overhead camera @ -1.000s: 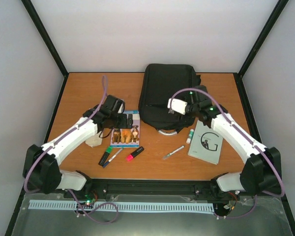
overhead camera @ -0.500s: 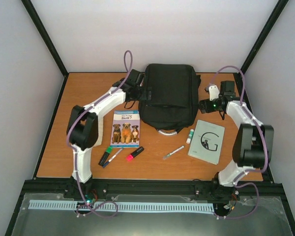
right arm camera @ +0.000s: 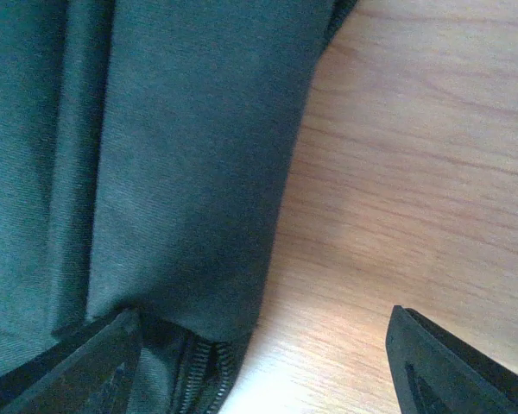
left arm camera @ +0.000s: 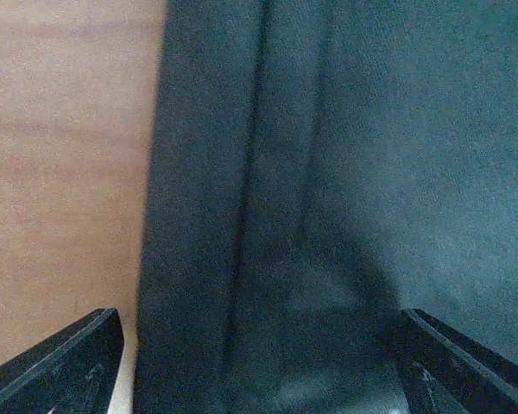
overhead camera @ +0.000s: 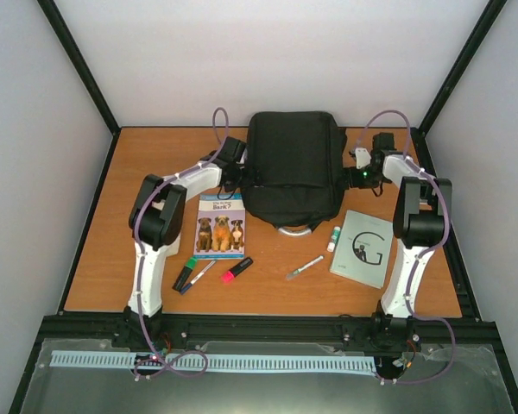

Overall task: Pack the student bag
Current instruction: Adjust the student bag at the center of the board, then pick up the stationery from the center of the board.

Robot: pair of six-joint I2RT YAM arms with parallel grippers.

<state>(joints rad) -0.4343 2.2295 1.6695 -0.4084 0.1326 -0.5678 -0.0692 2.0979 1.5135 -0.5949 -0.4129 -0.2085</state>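
Student bag [overhead camera: 293,168] lies flat at the far centre of the table [overhead camera: 142,164], grey loop handle [overhead camera: 295,230] at its near end, toward the arm bases; I've got one arm on each side of it. Left gripper [left arm camera: 259,315] is up against the bag's left flank; wrist cam shows its jaws spread wide, released, w/ black fabric and a seam fold filling the gap and bare wood off to the left; can't tell whether the fingers [left arm camera: 65,366] actually touch the cloth. Right gripper [right arm camera: 263,310] sits at the bag's right flank, also released, jaws wide apart; one finger is over the fabric, where a bit of zip [right arm camera: 209,366] shows at the bag's edge, the other over bare table. Neither is grasping anything. Rest of the kit lies on the near half of the table, apart from the bag: dog book [overhead camera: 220,226] just left of the handle end; nearer me a green-capped marker [overhead camera: 185,273], a thin pen [overhead camera: 200,274] beside it, and a pink highlighter [overhead camera: 236,270]; a silver pen [overhead camera: 304,267] approx. centre; a small white tube [overhead camera: 333,239] w/ green cap just beside a grey notebook [overhead camera: 363,247] on the right.
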